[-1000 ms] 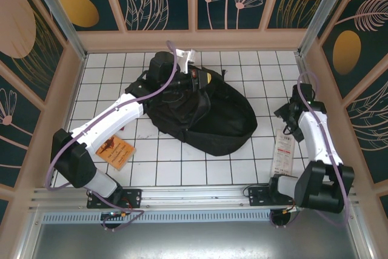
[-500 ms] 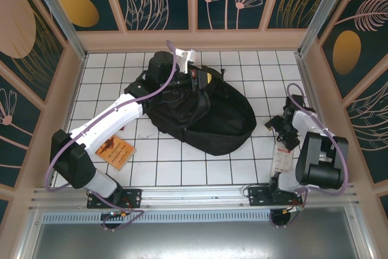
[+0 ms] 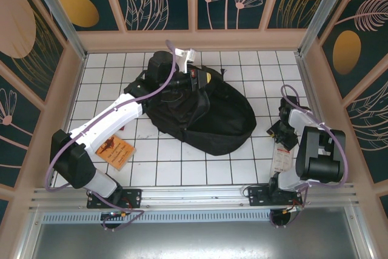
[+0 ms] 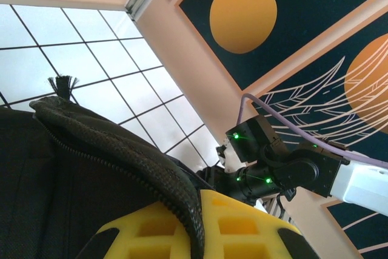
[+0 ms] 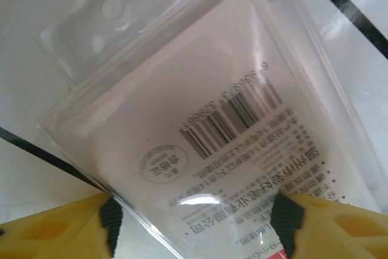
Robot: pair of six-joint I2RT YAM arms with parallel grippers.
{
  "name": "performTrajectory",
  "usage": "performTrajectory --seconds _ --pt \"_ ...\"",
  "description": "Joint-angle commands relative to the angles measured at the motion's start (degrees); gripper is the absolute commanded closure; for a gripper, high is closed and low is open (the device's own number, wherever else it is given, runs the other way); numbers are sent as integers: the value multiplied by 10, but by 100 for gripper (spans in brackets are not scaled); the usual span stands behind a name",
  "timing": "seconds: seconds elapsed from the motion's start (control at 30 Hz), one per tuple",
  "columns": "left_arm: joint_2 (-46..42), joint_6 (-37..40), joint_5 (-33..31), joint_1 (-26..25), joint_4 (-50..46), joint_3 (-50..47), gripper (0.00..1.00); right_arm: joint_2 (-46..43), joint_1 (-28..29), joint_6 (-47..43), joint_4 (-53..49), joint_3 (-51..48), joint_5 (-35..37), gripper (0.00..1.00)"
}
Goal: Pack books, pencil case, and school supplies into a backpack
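The large black fabric backpack [image 3: 212, 119] lies slumped in the middle of the white gridded table [image 3: 182, 165]. The left gripper [image 4: 193, 235] has its yellow fingers [image 4: 242, 235] pinched tight on the bag's zipped rim at the far end. Over by the right wall, the right gripper [image 5: 197, 225] is over a clear plastic blister pack with a barcoded white card [image 5: 200, 107], one black pad [image 5: 111, 222] at the pack's edge, the other over the card; whether they press it I cannot tell. A thin orange booklet [image 3: 115, 150] lies flat beside the left arm, apart from the bag.

Booklet [image 3: 115, 150] lies left of backpack [image 3: 212, 116], packaged card [image 3: 282, 157] right.
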Motion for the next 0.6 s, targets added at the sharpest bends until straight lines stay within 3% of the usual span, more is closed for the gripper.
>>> performTrajectory --seconds 0.0,0.3,0.57 --pt "-26 17 11 7 38 19 100 50 12 24 105 -51 -138 37" --pt "-25 20 7 8 38 16 100 41 19 56 112 -29 -181 50" --pt "-22 21 6 9 37 15 100 48 32 68 116 16 -226 49"
